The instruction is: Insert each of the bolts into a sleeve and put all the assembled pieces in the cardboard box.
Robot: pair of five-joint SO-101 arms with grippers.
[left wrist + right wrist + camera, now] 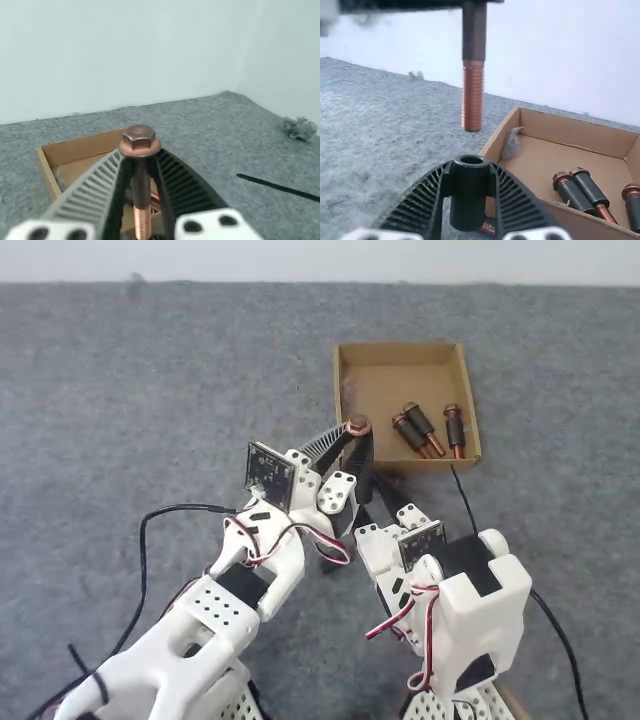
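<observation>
A: High view, go.
B: Brown cardboard box [405, 370] on the grey felt-covered table [120, 390]. Three assembled pieces [425, 430] lie inside, in the part nearest the arms. The left gripper [355, 437] is at the box's near corner, fingers clenched on a copper hex-head bolt [358, 426], head up.
A: Left wrist view?
B: Left gripper [140, 162] has its ribbed fingers [95, 190] grasping the bolt [139, 142] by the shank. The bolt is upright, head above the fingertips. The box [75, 149] is behind it, and a black cable [280, 187] lies on the table.
A: Right wrist view?
B: Right gripper [470, 175], fingers clamped around a black cylindrical sleeve [468, 195], upright, open end up. The bolt [472, 100] hangs thread-down above that opening, not touching. The box [570, 131] is just beside, pieces [580, 192] inside.
</observation>
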